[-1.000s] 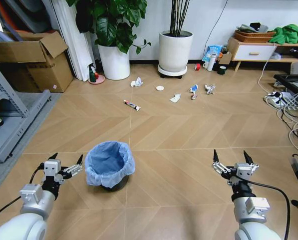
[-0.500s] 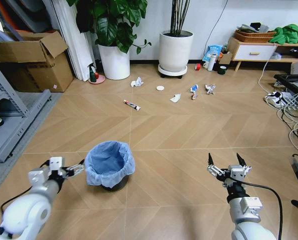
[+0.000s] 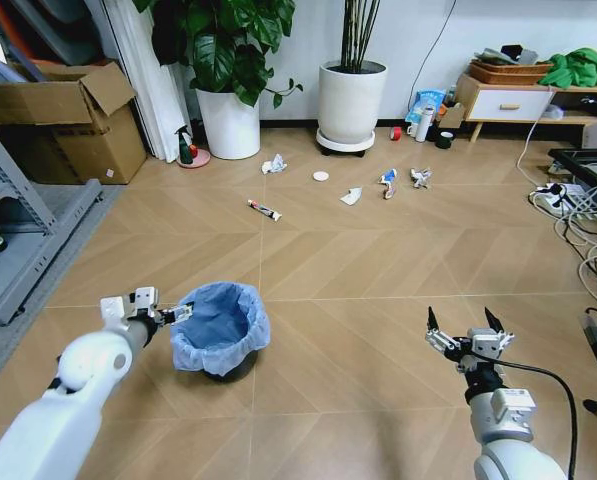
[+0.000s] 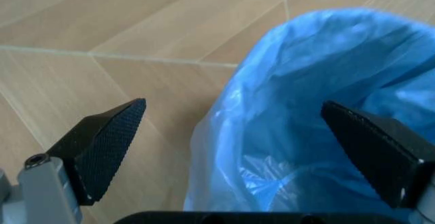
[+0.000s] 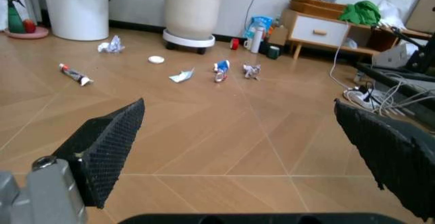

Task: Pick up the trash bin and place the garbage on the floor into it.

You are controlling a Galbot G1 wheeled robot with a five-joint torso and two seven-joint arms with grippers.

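Low in the head view, the small round dark trash bin lined with crinkled light-blue plastic (image 3: 220,327) stands left of centre. The left gripper (image 3: 176,314) sits at its rim, jaws apart astride the bag's edge. The right gripper (image 3: 467,328) hovers lower right, jaws spread, empty. Scattered white, blue and red garbage scraps (image 3: 351,196) lie in the upper middle.
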